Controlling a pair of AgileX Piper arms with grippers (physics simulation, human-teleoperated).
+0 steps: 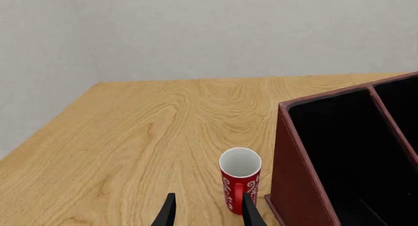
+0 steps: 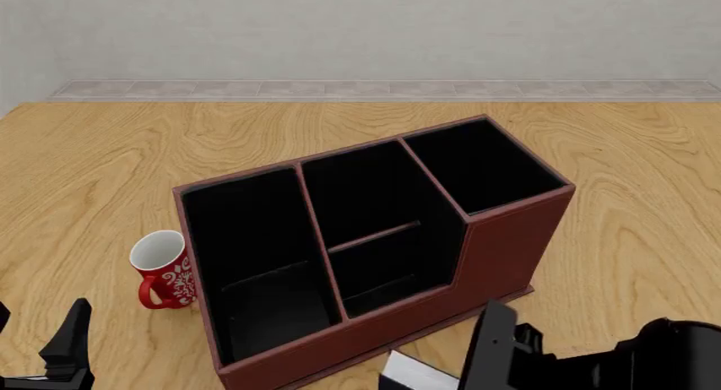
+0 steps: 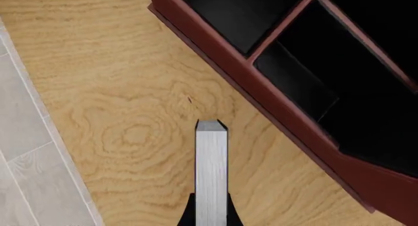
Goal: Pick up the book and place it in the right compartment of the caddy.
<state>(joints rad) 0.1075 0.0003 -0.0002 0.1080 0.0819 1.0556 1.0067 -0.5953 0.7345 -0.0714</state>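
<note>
I have the thin black book, white page edge up, pinched in my right gripper above the table just before the dark red-brown caddy; red mug beside it, left gripper spread.
</note>
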